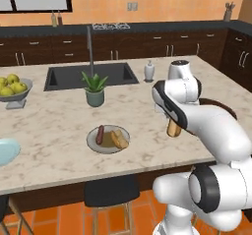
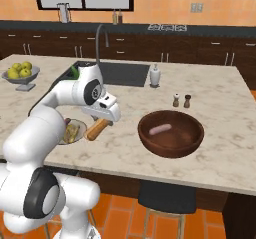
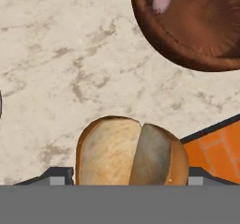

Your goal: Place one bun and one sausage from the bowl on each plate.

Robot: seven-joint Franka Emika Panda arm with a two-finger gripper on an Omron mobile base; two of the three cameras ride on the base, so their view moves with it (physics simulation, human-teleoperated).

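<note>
My gripper (image 2: 100,123) is shut on a golden split bun (image 2: 97,129) and holds it above the counter, between a grey plate (image 1: 92,141) and the brown wooden bowl (image 2: 192,143). In the hand view the bun (image 3: 131,153) sits between the fingertips (image 3: 58,174), with the bowl (image 3: 154,35) at the upper right. One pink sausage (image 2: 160,129) lies in the bowl. The grey plate carries a sausage (image 1: 100,134) and a bun (image 1: 119,138). A pale blue plate (image 1: 7,150) lies bare at the counter's left edge. From the left base view the held bun (image 1: 173,129) hangs under the wrist.
A potted plant (image 1: 94,89) and a sink (image 1: 91,75) lie behind the grey plate. A grey fruit bowl (image 1: 15,89) stands far left. A soap dispenser (image 1: 149,72) and salt and pepper shakers (image 2: 181,101) stand behind the bowl. A stool (image 1: 110,192) is tucked under the counter's front edge.
</note>
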